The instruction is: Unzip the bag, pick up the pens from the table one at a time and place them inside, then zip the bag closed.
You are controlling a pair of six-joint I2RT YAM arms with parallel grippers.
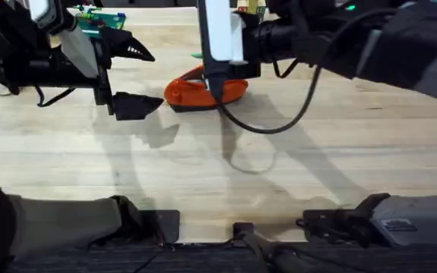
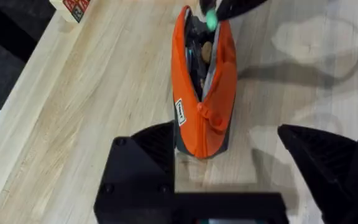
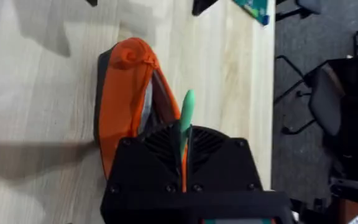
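Table (image 1: 279, 174) light wood. Orange bag (image 1: 192, 91) lies on it toward the far middle, zipper open, mouth gaping. Left gripper (image 1: 141, 78) hovers just left of the bag, jaws wide apart, holding nothing. Right gripper (image 3: 184, 146) sits directly over the bag's opening, jaws closed on the green pen (image 3: 186, 118), which points out over the open mouth.

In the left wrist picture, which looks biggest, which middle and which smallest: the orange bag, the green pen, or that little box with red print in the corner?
1. The orange bag, by far.
2. The box, cut off by the picture's edge and farther away, so its rank is unsure.
3. The green pen; just its end shows.
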